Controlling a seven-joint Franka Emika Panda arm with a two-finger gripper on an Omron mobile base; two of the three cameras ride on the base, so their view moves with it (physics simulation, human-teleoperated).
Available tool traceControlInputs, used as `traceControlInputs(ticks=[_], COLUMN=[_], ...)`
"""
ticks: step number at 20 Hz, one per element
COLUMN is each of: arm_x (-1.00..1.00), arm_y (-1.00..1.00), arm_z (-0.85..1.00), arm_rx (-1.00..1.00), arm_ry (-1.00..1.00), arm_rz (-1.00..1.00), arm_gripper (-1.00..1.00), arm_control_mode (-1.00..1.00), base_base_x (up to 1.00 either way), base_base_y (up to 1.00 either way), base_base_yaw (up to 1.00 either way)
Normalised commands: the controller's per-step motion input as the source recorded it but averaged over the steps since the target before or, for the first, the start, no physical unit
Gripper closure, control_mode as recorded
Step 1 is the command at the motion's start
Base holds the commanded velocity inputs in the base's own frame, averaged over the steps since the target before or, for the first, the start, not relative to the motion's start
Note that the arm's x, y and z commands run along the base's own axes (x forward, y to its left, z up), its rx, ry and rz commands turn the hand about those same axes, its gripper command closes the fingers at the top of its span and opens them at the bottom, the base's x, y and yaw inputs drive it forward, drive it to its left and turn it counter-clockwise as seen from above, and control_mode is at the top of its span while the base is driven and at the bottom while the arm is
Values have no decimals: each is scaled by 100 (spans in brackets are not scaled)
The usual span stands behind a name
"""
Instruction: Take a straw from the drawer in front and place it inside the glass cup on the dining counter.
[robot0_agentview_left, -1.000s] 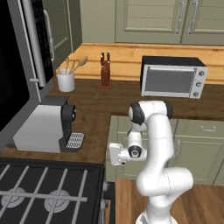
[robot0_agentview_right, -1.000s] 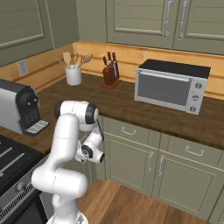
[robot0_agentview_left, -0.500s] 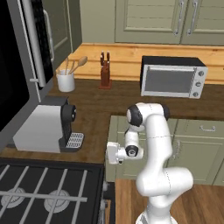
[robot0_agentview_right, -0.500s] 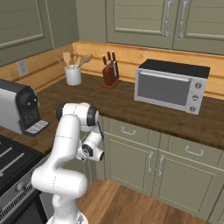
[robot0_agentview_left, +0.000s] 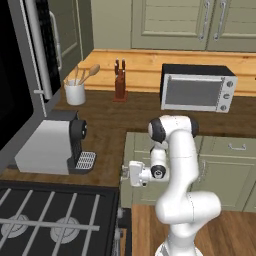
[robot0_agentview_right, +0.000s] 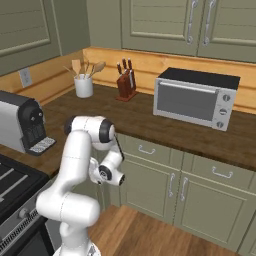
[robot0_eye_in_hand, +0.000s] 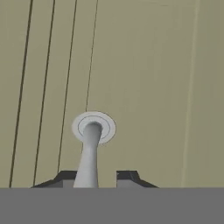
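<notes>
In the hand view, the two-finger gripper (robot0_eye_in_hand: 92, 177) sits at bottom centre, its dark tips narrowed around the grey metal handle (robot0_eye_in_hand: 89, 155) of the sage-green flat-panel drawer (robot0_eye_in_hand: 144, 87), whose front spans the frame, shut.

Sage-green drawer (robot0_eye_in_hand: 144, 78) front, apparently shut (handle (robot0_eye_in_hand: 89, 151) metal, grey).

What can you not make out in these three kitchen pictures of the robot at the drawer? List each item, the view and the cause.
1. Straw: hand view; the front panel of the drawer hides whatever lies inside.
2. Pincer grip: hand view; the fingertips are cut off at the bottom, so whether they clamp the handle is unclear.
3. Toaster oven dial markings: left base view; too small to read.
</notes>
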Motion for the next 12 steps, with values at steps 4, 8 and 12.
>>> traceControlInputs(ticks=[4, 8, 12], arm_x=[-40, -31, -21], arm_y=[-98, -100, -100], arm_z=[0, 1, 0], arm_rx=[0, 0, 0], arm_ry=[-1, 0, 0], arm_rz=[-10, -9, -6], arm_gripper=[100, 100, 100], arm_control_mode=[-100, -100, -100], base_base_x=[0, 0, 0], base_base_y=[0, 0, 0], base_base_yaw=[0, 0, 0])
